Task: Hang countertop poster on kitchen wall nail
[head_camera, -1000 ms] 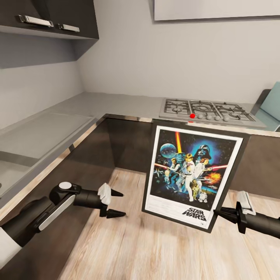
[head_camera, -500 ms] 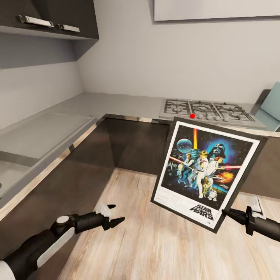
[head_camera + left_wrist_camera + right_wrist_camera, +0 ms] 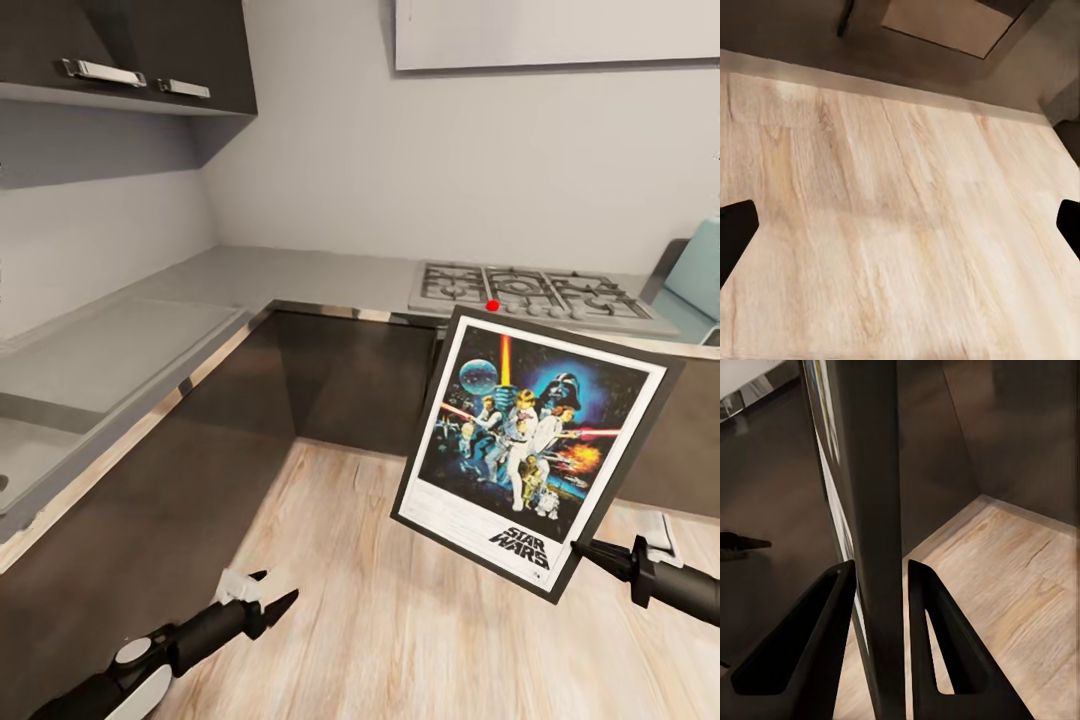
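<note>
While the left gripper point(image 3: 268, 597) hangs low over the wooden floor point(image 3: 400, 640) with its jaws apart and nothing between them, the poster point(image 3: 530, 450) is off the countertop point(image 3: 230, 285) and held in the air to the right, in front of the dark cabinets point(image 3: 340, 380) and below the gas hob point(image 3: 540, 292). It stands roughly upright with its long axis tipped, top leaning right. The right gripper point(image 3: 585, 550) holds it at the lower right corner; in the right wrist view the two fingers point(image 3: 802, 652) sit closed against either face of the frame's edge point(image 3: 874, 510). No nail can be made out on the grey wall point(image 3: 450, 160), so hanging likely calls for lifting the poster's top edge up toward that wall.
</note>
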